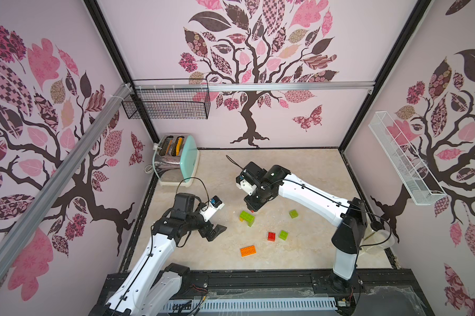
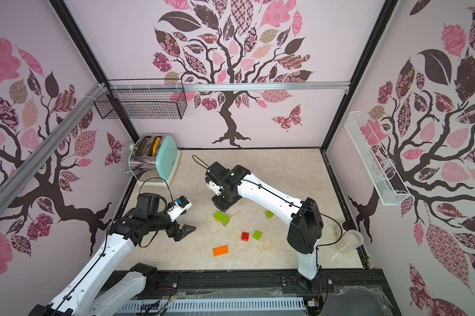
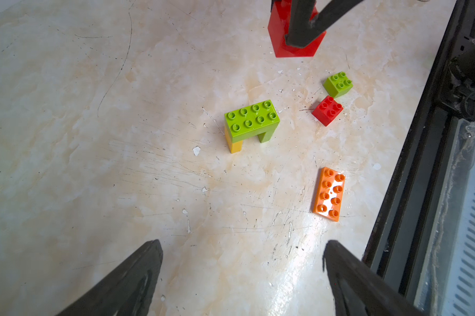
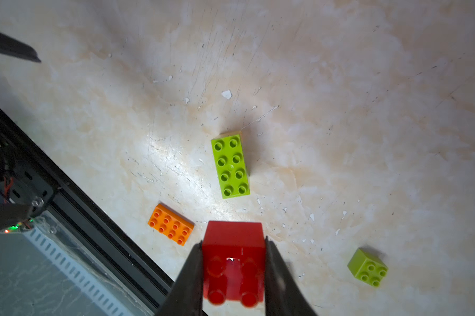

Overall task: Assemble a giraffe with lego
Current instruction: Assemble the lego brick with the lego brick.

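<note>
The giraffe's body stands mid-table: a long lime green brick on one yellow and one green leg. My right gripper hovers just behind it, shut on a red brick held off the table. Loose lego lies nearby: a red brick, a green brick close beside it, another green brick to the right, and a long orange brick toward the front. My left gripper is open and empty, left of the bricks.
A mint toaster stands at the back left corner. A clear plastic cup sits by the right arm's base. A black wire basket and a white wire basket hang on the walls. A black rail borders the front edge.
</note>
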{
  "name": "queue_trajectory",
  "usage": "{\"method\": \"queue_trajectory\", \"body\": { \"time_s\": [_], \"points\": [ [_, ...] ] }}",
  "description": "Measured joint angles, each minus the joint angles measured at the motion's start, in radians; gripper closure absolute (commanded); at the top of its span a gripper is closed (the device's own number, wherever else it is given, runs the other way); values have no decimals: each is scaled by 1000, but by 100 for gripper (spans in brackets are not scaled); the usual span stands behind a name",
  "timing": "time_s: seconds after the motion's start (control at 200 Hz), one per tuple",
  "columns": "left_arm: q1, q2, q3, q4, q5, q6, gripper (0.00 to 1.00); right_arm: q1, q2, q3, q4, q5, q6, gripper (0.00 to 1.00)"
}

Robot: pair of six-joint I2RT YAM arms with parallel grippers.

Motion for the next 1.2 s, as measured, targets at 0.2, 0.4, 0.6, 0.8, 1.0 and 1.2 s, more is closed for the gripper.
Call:
{"method": "queue_trajectory", "body": {
  "time_s": [0.2, 0.4, 0.6, 0.8, 1.0, 1.2],
  "points": [
    [0, 0, -6, 6, 2, -1, 2, 0, 79, 40, -75, -10, -74, 98],
    [5, 0, -7, 7, 3, -2, 2, 0, 124, 39, -72, -2, -69, 98],
    [13, 0, -7, 7, 4, -2, 2, 0, 124, -3, 5, 2, -45, 100],
    [14, 0, -7, 7, 4, -2, 2, 0, 124, -43, 68, 2, -40, 100],
    [14, 0, -12, 9, 6, -2, 2, 0, 124, -61, 95, 3, -58, 100],
    [14, 0, -13, 9, 12, -2, 2, 2, 124, -78, 108, -4, -67, 100]
  ]
}}
